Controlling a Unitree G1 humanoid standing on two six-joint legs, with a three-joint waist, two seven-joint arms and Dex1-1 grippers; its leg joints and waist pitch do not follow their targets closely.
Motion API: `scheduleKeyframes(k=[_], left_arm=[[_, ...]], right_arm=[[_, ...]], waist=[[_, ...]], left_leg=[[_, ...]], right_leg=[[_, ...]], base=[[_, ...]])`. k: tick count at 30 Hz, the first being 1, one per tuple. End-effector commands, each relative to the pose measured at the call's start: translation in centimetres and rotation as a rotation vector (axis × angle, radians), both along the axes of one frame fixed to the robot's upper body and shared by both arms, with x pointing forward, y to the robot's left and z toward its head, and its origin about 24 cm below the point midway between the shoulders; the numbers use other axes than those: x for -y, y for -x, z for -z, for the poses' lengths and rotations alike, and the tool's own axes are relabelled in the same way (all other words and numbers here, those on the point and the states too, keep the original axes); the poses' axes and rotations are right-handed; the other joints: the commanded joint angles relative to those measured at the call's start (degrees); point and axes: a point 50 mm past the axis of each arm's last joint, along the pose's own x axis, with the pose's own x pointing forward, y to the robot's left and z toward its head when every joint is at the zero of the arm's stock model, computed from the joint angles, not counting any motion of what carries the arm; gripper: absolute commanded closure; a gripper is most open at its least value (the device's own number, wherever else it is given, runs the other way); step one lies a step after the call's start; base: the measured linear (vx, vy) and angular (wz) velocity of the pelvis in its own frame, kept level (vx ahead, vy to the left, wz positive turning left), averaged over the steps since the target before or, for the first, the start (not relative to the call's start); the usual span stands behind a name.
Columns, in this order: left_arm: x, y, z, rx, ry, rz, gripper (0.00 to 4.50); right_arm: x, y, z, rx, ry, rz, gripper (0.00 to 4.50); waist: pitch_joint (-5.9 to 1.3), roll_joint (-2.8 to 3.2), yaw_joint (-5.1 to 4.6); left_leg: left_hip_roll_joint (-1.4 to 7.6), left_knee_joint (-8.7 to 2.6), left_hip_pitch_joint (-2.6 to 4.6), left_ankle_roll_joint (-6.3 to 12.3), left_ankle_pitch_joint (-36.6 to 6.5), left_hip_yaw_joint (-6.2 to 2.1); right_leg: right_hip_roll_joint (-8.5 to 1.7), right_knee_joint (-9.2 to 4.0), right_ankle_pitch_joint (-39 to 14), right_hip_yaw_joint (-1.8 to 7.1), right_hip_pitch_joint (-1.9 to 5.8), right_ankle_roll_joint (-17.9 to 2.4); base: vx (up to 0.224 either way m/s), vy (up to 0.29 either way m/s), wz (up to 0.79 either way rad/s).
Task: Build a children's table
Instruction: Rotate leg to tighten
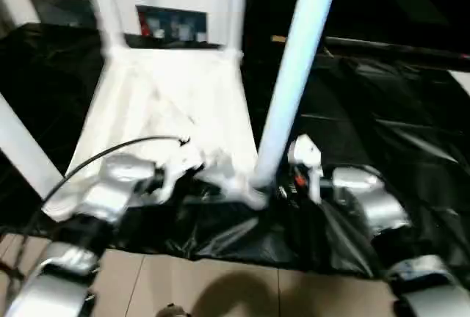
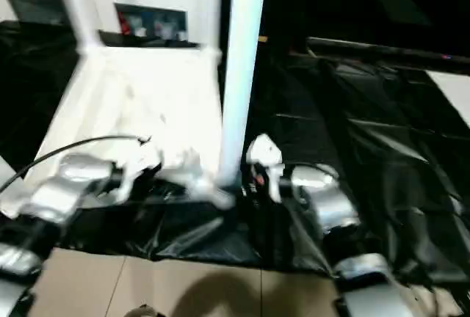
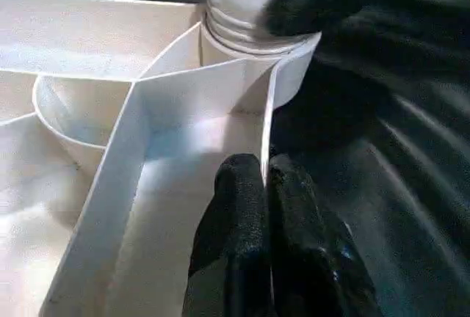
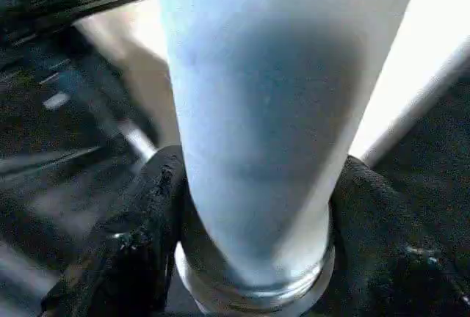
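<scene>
The white children's table lies upside down on the black-covered work table, its ribbed underside [image 1: 169, 104] facing up. Three legs stand in the other corners [image 1: 106, 9] [image 1: 236, 9] [image 1: 22, 148]. A fourth leg [image 1: 294, 60] rises from the near right corner socket [image 3: 250, 34]. My left gripper [image 3: 266, 185] is shut on the thin rim wall [image 3: 275, 104] of the top, close to that socket. My right gripper [image 4: 253, 207] grips the fourth leg just above its base, one black finger [image 4: 139, 221] pressed on each side.
The black plastic cover [image 1: 382, 133] spreads wrinkled to the right and over the near edge. Tan floor [image 1: 220, 288] lies below that edge. A white cabinet [image 1: 176, 1] stands behind the work table. A black cable [image 1: 110, 152] arcs over my left forearm.
</scene>
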Motion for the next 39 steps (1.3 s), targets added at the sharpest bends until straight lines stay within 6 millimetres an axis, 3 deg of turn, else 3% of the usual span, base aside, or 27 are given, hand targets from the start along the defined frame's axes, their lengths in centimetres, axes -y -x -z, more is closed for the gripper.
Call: scheduleKeyframes(k=[1, 5, 6, 9, 10, 13, 17, 24, 30, 32, 39], left_arm=[[2.3, -1.4, -1.1, 0.08, 0.057, -0.113, 4.5], [4.8, -2.0, -1.3, 0.127, 0.055, -0.165, 4.5], [5.2, -2.0, -1.3, 0.134, 0.054, -0.164, 4.5], [5.8, -1.7, -1.3, 0.137, 0.061, -0.14, 4.5], [5.9, -1.6, -1.3, 0.136, 0.066, -0.134, 4.5], [5.9, -1.4, -1.3, 0.134, 0.081, -0.119, 4.5], [5.3, -0.5, -1.4, 0.127, 0.135, -0.034, 4.5], [2.4, 0.8, -1.1, 0.063, 0.098, 0.114, 4.5], [0.7, 1.6, -1.0, 0.006, 0.082, 0.188, 4.5], [0.1, 2.0, -1.0, -0.02, 0.072, 0.216, 4.5], [-0.8, 2.6, -1.0, -0.065, 0.065, 0.265, 4.5]], right_arm=[[-4.3, 1.2, 1.3, -0.043, -0.003, -0.069, 1.9], [-7.3, 0.7, 1.4, -0.076, -0.035, 0.131, 1.91], [-7.9, 0.7, 1.2, -0.06, -0.034, 0.131, 1.91], [-8.7, 0.6, 0.5, -0.002, -0.034, 0.095, 1.91], [-8.7, 0.7, 0.4, 0.003, -0.042, 0.092, 1.35], [-8.5, 0.9, 0.3, -0.006, -0.063, 0.064, 1.21], [-6.7, 1.3, 0.1, 0.026, -0.031, -0.043, 0.7], [-2.7, 0.9, -0.4, 0.07, 0.058, -0.229, 0.7], [-1.1, 1.0, -0.9, 0.06, 0.074, -0.349, 0.7], [-0.7, 1.1, -1.2, 0.061, 0.069, -0.391, 0.7], [-0.1, 1.7, -1.4, 0.039, 0.074, -0.519, 1.25]], waist=[[-3.17, 0.1, -0.19], [-3.38, 0.55, -0.54], [-3.46, 0.87, -0.79], [-3.58, 0.92, -1.05], [-3.62, 1.07, -1.09], [-3.57, 1.05, -1.14], [-3.66, 0.61, -1.06], [-3.58, 0.33, -0.97], [-3.51, 0.58, -0.51], [-3.51, 0.3, -0.3], [-3.47, 0.37, 0.26]], left_leg=[[1.35, -4.42, 0.37, -1.89, -18.67, -0.77], [1.18, -4.4, 0.28, -1.84, -17.92, -0.77], [1.2, -4.46, 0.23, -2.07, -17.99, -0.79], [1.13, -4.37, 0.08, -1.38, -17.86, -0.71], [1.13, -4.34, 0.08, -1.0, -17.54, -0.66], [1.08, -4.3, 0.08, -0.57, -17.74, -0.55], [1.26, -4.25, -0.1, 0.57, -16.33, -0.48], [1.28, -4.06, -0.14, 1.87, -15.04, -0.35], [1.69, -4.11, 0.11, 2.01, -14.88, -0.18], [1.67, -4.1, 0.07, 2.01, -14.7, -0.15], [1.72, -4.06, 0.18, 1.58, -14.38, -0.04]], right_leg=[[-3.31, -5.25, -24.04, 2.44, 1.91, -8.15], [-3.1, -5.08, -21.33, 2.42, 1.97, -8.34], [-3.1, -4.99, -20.09, 2.42, 1.98, -8.72], [-2.89, -4.79, -16.88, 2.38, 2.26, -9.31], [-2.84, -4.69, -15.54, 2.41, 2.25, -9.69], [-2.81, -4.8, -15.6, 2.41, 2.3, -9.92], [-2.84, -4.63, -13.94, 2.42, 2.56, -10.11], [-3.01, -4.5, -14.36, 2.36, 2.63, -11.02], [-2.82, -4.16, -12.64, 2.39, 2.39, -12.54], [-2.82, -4.01, -11.88, 2.37, 2.53, -12.77], [-2.85, -3.82, -11.06, 2.39, 2.45, -13.5]], base=[[0.0, 0.0, 0.0], [0.0, 0.0, 0.0], [0.0, 0.0, 0.0], [0.0, 0.0, 0.0], [0.0, 0.0, 0.0], [0.0, 0.0, 0.0], [0.0, 0.0, 0.0], [0.0, 0.0, 0.0], [0.0, 0.0, 0.0], [0.0, 0.0, 0.0], [0.0, 0.0, 0.0]])
